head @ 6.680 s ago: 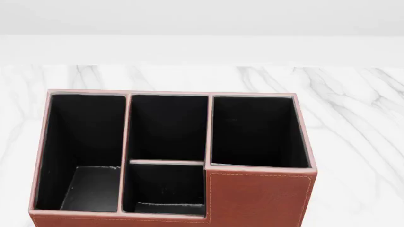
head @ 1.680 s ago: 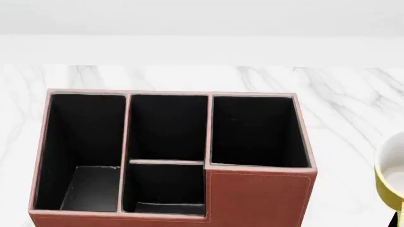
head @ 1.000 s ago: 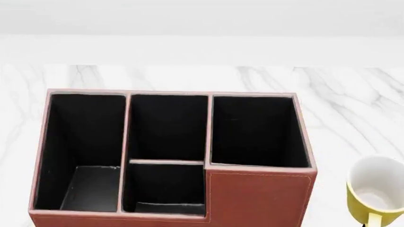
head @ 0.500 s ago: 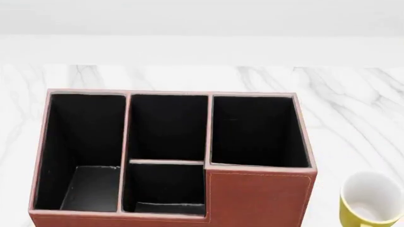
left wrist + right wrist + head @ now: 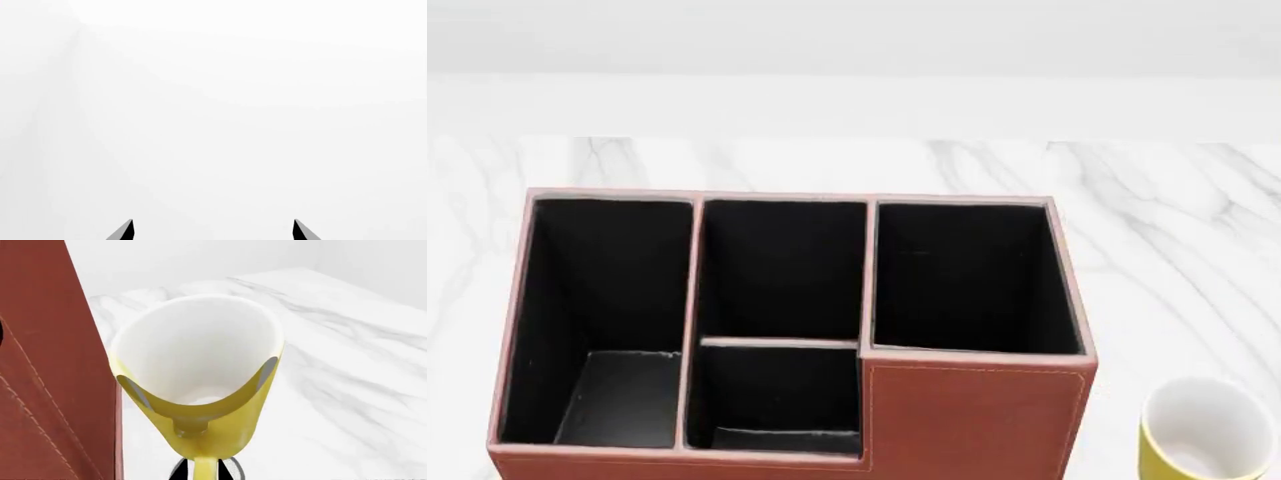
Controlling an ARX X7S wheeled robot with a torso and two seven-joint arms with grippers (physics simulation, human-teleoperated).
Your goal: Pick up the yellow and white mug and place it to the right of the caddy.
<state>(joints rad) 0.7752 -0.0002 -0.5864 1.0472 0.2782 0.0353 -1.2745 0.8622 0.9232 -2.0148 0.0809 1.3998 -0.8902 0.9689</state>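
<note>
The reddish-brown caddy (image 5: 974, 420) with black-lined compartments fills the middle of the head view on the white marble table (image 5: 1174, 230). The yellow and white mug (image 5: 1205, 432) is at the lower right, just right of the caddy, partly cut by the frame edge. In the right wrist view the mug (image 5: 200, 365) is close up beside the caddy's side wall (image 5: 47, 365); my right gripper (image 5: 205, 470) is shut on its yellow handle. My left gripper (image 5: 212, 230) shows only two fingertips, wide apart and empty, against a blank white background. Neither arm shows in the head view.
The marble table stretches behind and to the right of the caddy, with a white wall (image 5: 854, 40) beyond its far edge. In the right wrist view bare marble (image 5: 347, 390) lies right of the mug.
The mug came in from the right edge of the head view and has sunk lower and slightly left, closer to the caddy's right side. The caddy has not moved.
</note>
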